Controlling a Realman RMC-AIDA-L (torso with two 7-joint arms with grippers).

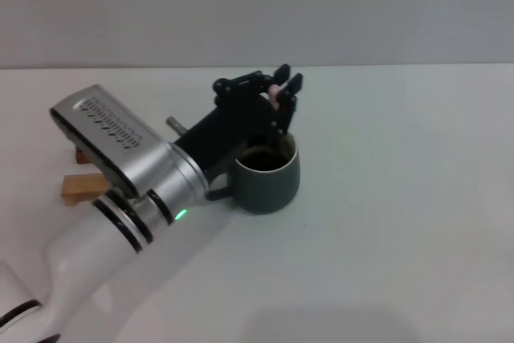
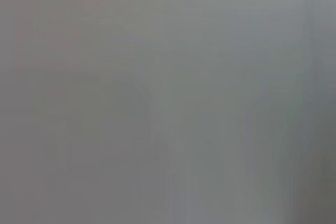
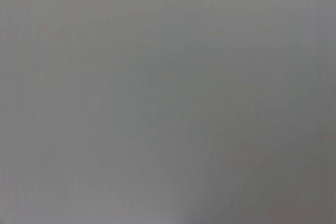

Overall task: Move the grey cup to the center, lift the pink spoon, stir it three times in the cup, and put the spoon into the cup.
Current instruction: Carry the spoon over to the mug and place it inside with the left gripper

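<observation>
Nearest to us, our left arm [image 1: 120, 198] sweeps in from the lower left of the head view, its silver-and-white casing rising across the white counter [image 1: 401, 222]. Partly hidden behind that arm, a light wooden block [image 1: 80, 189] lies on the counter, with a sliver of a reddish-brown block [image 1: 82, 157] just beyond it. Farther on, the grey cup [image 1: 267, 176] stands upright near the middle of the counter, dark liquid showing inside and its loop handle turned toward the arm, so we judge the centering step done. Directly above the cup's far rim, the left gripper [image 1: 279, 95] has its black fingers clenched on the pink spoon [image 1: 275, 92]; only a pale pink stub shows between them, and the rest of the spoon is hidden, so we cannot tell whether its bowl reaches the liquid. We read this as the spoon lifted and the stirring either under way or about to start; how many turns are made cannot be told. Releasing the spoon into the cup remains. Our right gripper is nowhere in sight, and both wrist views show only featureless grey.
</observation>
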